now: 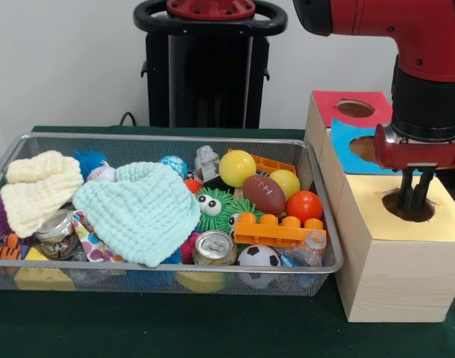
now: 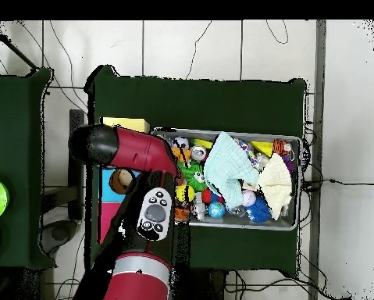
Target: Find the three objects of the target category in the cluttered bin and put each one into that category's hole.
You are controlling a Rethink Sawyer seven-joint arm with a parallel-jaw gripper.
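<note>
The wire-mesh bin [image 1: 168,139] fills the left of the front view, packed with toys. A white polka-dot fabric piece [image 1: 89,242] pokes out from under the mint waffle cloth [image 1: 142,209] at the bin's front left. My gripper [image 1: 414,200] hangs straight down over the yellow-topped box [image 1: 377,201]. Its fingers [image 1: 406,190] are close together and dip into the round hole [image 1: 394,205]; no fabric shows between them. In the overhead view my arm [image 2: 123,148] covers the gripper and the hole, and the bin [image 2: 229,131] lies to its right.
Blue-topped [image 1: 347,138] and red-topped [image 1: 328,104] boxes stand behind the yellow one. A cream waffle cloth [image 1: 37,186] lies at the bin's left. Balls, a can [image 1: 214,246], an orange brick [image 1: 276,227] and a green googly-eyed toy [image 1: 216,209] crowd the bin's right.
</note>
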